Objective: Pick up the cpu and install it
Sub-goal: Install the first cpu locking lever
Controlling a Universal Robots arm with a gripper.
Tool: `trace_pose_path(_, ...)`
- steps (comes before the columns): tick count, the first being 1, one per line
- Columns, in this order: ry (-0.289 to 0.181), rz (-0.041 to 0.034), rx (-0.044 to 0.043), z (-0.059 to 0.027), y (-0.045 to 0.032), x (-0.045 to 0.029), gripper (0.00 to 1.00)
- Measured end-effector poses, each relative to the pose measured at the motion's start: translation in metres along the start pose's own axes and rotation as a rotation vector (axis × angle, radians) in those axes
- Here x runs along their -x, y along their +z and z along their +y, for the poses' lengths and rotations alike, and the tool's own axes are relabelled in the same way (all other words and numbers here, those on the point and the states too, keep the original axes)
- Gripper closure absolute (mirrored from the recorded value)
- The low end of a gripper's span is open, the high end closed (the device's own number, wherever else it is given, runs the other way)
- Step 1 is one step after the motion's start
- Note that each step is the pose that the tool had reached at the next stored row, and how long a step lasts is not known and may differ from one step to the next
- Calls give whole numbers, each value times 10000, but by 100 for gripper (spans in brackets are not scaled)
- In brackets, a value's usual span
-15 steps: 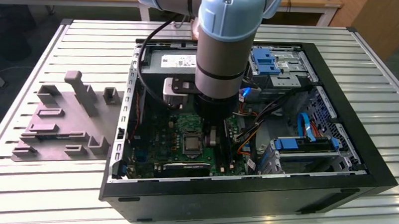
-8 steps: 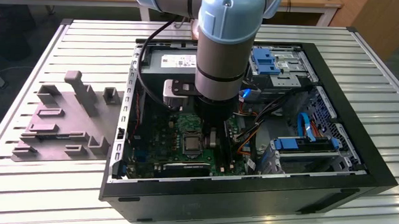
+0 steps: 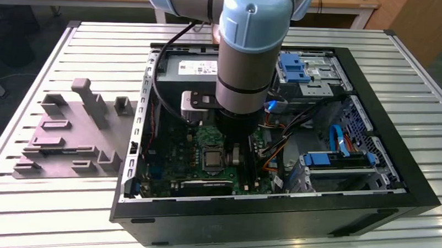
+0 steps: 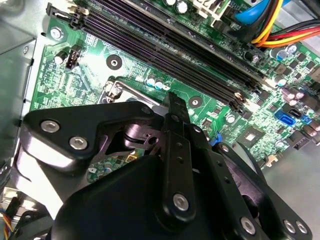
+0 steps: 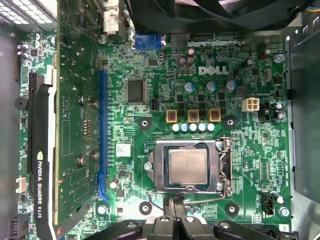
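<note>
Slatted metal worktop carries an open computer case and grey fixture. The cpu, flat silvery square with pale rim, sits in the board's metal-framed socket. Gripper hangs just beside socket, shut

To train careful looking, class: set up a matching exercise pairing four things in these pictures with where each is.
Things:
1 cpu
2 grey plastic fixture
3 gripper
4 green board

Places:
A on the slatted table, outside the computer case
B lying in the metal-framed socket
C floor of the open computer case
D just beside the socket, above the board

Pairs: 1-B, 2-A, 3-D, 4-C
</note>
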State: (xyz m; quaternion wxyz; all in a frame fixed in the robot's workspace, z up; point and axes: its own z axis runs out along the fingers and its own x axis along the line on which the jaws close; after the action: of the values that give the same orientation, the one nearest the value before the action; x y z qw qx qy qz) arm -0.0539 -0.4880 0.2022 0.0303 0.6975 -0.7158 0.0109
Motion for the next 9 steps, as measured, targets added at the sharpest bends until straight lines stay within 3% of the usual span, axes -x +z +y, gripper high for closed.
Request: trace_pose_path(9, -127, 3, -7, 3, 55, -2, 89)
